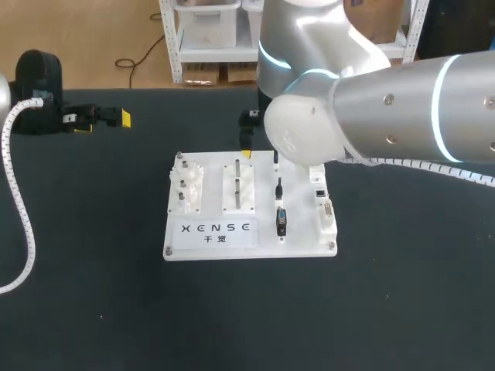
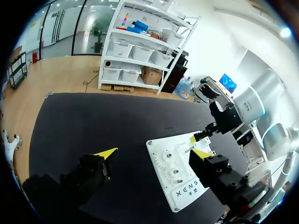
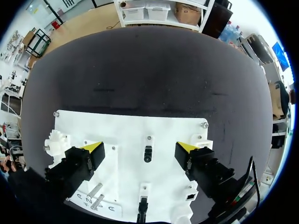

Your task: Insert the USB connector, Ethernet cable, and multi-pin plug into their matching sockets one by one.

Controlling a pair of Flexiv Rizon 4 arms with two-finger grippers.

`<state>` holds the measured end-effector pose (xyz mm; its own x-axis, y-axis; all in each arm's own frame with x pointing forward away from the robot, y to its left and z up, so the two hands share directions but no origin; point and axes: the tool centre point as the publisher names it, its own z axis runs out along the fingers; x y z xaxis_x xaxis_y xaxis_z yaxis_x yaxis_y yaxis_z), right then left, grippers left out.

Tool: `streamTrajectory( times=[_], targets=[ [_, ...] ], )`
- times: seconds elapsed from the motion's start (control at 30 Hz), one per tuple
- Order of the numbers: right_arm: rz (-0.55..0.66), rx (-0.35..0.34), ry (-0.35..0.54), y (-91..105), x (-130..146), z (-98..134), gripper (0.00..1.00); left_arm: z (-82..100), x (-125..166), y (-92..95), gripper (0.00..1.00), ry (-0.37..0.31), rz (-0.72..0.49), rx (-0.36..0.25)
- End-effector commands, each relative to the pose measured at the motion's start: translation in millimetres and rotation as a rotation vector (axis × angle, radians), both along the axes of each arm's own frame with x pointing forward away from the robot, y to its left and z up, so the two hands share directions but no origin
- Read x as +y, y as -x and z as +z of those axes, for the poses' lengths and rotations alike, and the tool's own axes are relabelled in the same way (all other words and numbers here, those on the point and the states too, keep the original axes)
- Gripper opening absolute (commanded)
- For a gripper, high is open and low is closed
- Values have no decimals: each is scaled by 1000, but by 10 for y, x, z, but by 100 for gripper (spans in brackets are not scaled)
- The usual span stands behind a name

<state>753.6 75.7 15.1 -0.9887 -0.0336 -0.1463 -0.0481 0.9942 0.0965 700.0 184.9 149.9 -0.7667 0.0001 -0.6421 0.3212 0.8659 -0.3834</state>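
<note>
Both released and empty, the right gripper (image 3: 141,149) hangs over the white board (image 1: 263,201), the left gripper (image 2: 154,153) well apart from it.

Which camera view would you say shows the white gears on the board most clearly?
The left wrist view: the white gears sit unobstructed on the board, teeth visible. The head view shows them whole but small. The right wrist view catches only part of them, at the board's edge.
</note>
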Motion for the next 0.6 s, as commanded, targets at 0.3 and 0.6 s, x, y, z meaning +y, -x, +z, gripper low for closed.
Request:
streamTrajectory(
  times=[0.3, 0.6],
  targets=[
    [-13, 18, -1, 42, -49, -15, 50, 0, 0, 0, 100, 0, 0, 0],
    [-17, 26, 2, 64, -101, -19, 47, 0, 0, 0, 100, 0, 0, 0]
  ],
)
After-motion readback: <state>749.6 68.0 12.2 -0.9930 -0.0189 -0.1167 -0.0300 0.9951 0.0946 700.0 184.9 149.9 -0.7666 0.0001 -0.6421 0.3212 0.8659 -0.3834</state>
